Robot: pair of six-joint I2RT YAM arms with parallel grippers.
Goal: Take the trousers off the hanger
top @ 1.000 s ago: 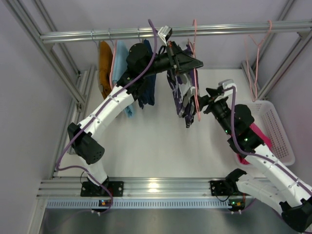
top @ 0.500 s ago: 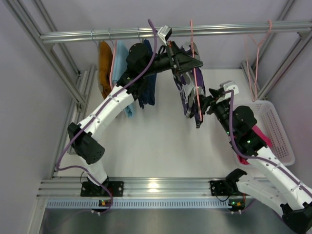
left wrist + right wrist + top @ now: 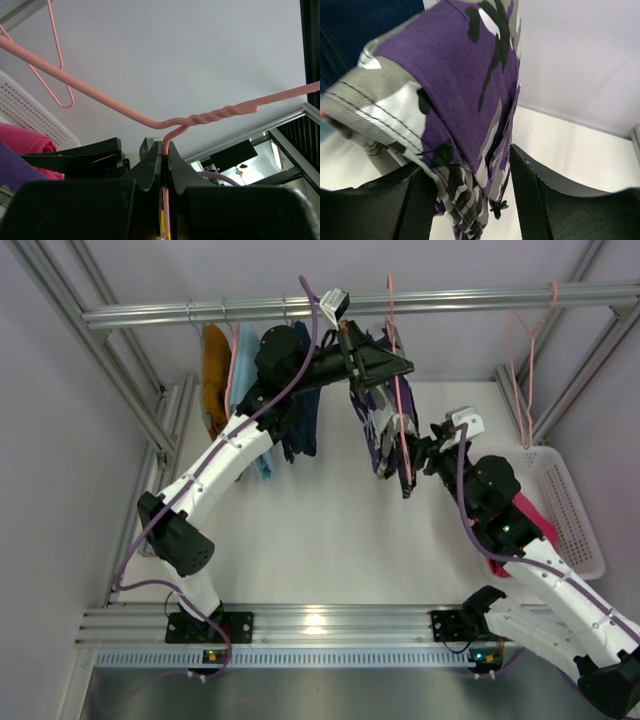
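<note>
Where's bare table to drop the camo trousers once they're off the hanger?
Best: the open white table centre, bordered by the left arm, the right arm and the near rail. Crowded: under the hung garments back left; the basket on the right already holds pink trousers.

The left tool (image 3: 164,150) has its black fingers pinched tight on the pink hanger (image 3: 220,112), just under the twisted neck; the hanger's arms run off up-left and right; a second pink hanger (image 3: 59,60) hangs behind at upper left; low left, magenta-pink trousers (image 3: 27,144) lie in a white basket (image 3: 22,107).
</note>
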